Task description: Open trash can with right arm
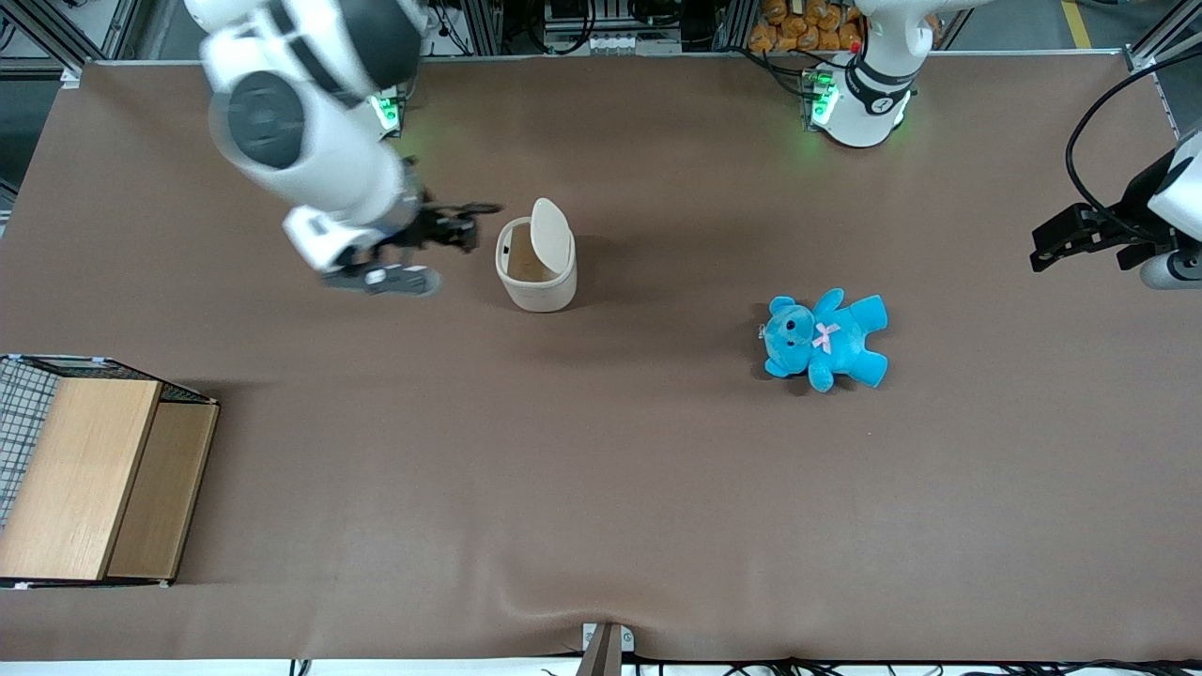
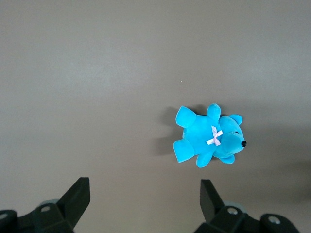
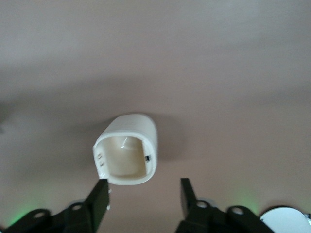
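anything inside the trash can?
The trash can has its lid flipped up. In the front and right wrist views the visible inside looks empty; part of the floor is hidden by the rim. The gripper, open, hovers beside it.

No legible text, label, brand or number appears on the cream-white plastic trash can [image 1: 536,268], the blue plush teddy bear [image 1: 824,340] or elsewhere

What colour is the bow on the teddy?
Pale pink bow on the blue teddy, clearest in the left wrist view.

High front overview; wrist views downward, well above the table [image 1: 601,488].
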Available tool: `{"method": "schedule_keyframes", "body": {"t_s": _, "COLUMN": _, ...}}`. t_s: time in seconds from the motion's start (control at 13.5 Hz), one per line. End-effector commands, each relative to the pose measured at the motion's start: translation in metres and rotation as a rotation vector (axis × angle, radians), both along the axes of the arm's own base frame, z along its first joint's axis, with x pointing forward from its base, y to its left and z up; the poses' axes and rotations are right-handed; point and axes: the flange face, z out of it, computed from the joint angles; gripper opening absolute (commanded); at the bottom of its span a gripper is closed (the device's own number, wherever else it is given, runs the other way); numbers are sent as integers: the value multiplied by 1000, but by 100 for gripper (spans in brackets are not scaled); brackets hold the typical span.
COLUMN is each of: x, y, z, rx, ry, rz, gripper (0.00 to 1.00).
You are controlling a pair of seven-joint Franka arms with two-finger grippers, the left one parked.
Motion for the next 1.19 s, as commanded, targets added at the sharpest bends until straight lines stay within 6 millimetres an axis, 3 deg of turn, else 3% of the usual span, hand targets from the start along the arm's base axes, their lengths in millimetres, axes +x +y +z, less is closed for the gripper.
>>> {"method": "schedule_keyframes", "body": {"t_s": 0.0, "x": 26, "y": -59, "z": 28, "rx": 19, "ry": 1, "rz": -111, "gripper": 100}}
{"method": "schedule_keyframes", "body": {"t_s": 0.15, "x": 29, "y": -96, "z": 35, "rx": -6, "ry": 23, "rz": -152, "gripper": 100}}
{"method": "schedule_keyframes", "body": {"t_s": 0.3, "x": 31, "y": -139, "z": 55, "rx": -3, "ry": -17, "rz": -178, "gripper": 100}}
{"method": "schedule_keyframes", "body": {"t_s": 0.44, "x": 22, "y": -170, "z": 72, "rx": -43, "ry": -37, "rz": -134, "gripper": 100}}
{"method": "schedule_keyframes", "body": {"t_s": 0.74, "x": 1, "y": -220, "z": 108, "rx": -75, "ry": -90, "rz": -59, "gripper": 100}}
{"method": "schedule_keyframes", "body": {"t_s": 1.04, "x": -16, "y": -263, "z": 113, "rx": -54, "ry": -102, "rz": -17, "gripper": 100}}
{"method": "schedule_keyframes", "body": {"t_s": 1.11, "x": -24, "y": -266, "z": 111, "rx": -53, "ry": -100, "rz": -21, "gripper": 100}}
